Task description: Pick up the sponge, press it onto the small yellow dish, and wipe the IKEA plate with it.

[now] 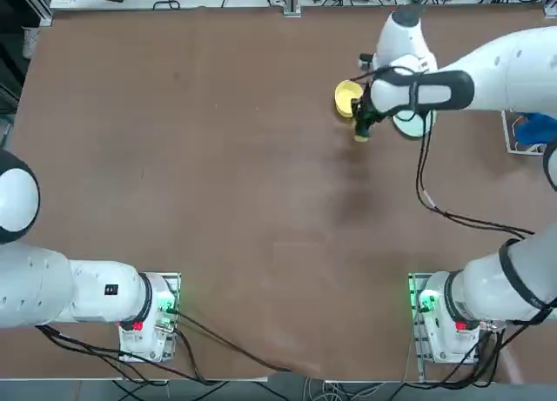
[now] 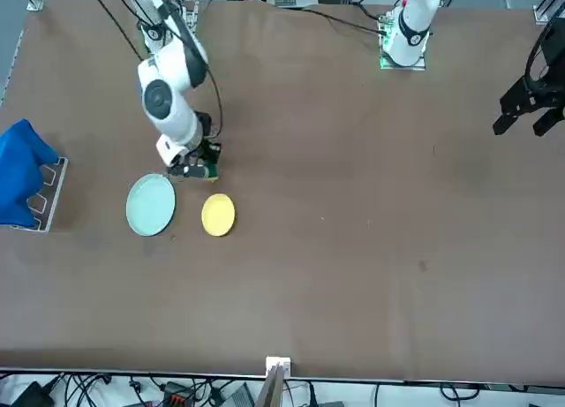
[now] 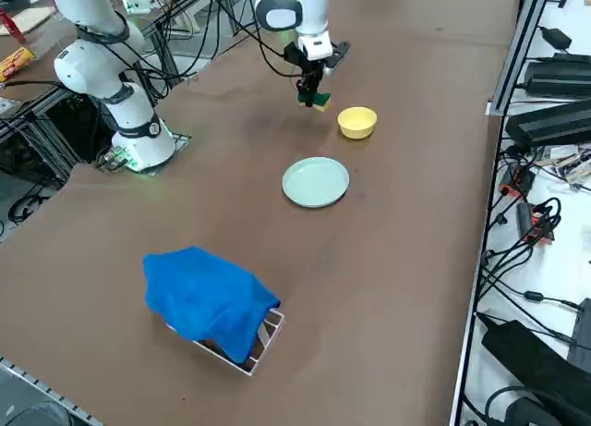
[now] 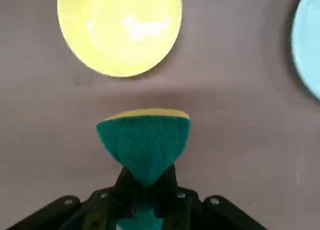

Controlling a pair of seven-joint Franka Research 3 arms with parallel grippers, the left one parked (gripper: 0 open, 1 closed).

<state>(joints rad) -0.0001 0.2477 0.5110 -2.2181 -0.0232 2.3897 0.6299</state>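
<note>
My right gripper (image 4: 146,190) is shut on the sponge (image 4: 144,142), pinching its green and yellow block so that it bulges out past the fingers. It hangs well above the table beside the small yellow dish (image 4: 120,28), on the side toward the arms' bases. In the top view the sponge (image 1: 361,133) sits just below the yellow dish (image 1: 346,98). The pale IKEA plate (image 3: 316,182) lies next to the dish, and the arm partly hides the plate (image 1: 409,123) from above. From the front, the sponge (image 2: 201,170) is behind the dish (image 2: 218,214) and the plate (image 2: 150,205).
A blue cloth (image 3: 208,301) is draped over a small rack near the table's right edge, beyond the plate. A black cable (image 1: 435,201) trails from the right arm over the table.
</note>
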